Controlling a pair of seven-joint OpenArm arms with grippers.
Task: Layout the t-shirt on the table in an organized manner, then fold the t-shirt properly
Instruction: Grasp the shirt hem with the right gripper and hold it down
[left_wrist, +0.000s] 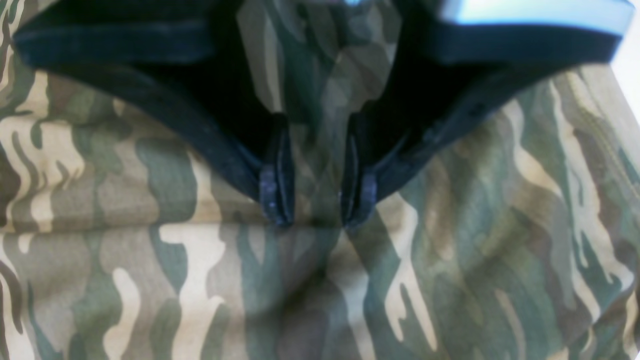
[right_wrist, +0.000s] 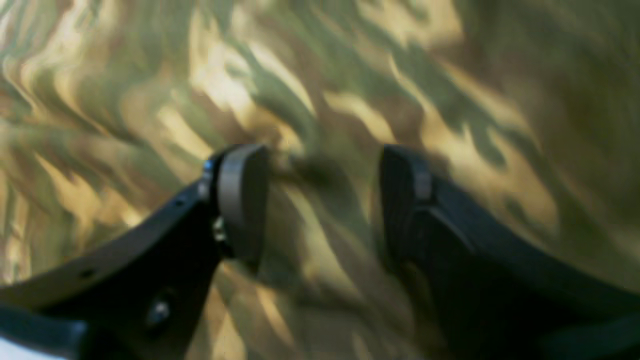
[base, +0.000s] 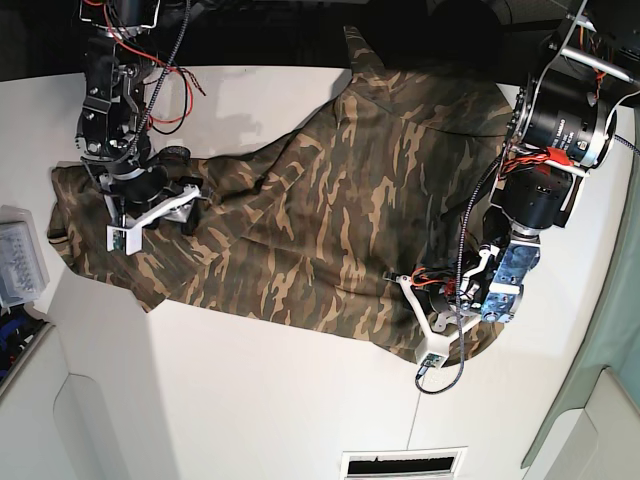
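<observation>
The t-shirt (base: 300, 230) covers the middle and far part of the table (base: 250, 400), spread from side to side. Near half of the tabletop lies bare, passable. A clear plastic box (base: 20, 262) sits at one side edge, just beside the cloth.

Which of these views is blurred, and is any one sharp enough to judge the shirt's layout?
Right wrist view: heavily smeared, the t-shirt print streaky, yellowish cast. Left wrist view: softly out of focus, left gripper readable. Base view: sharp, evenly lit, best for layout on the table.
</observation>
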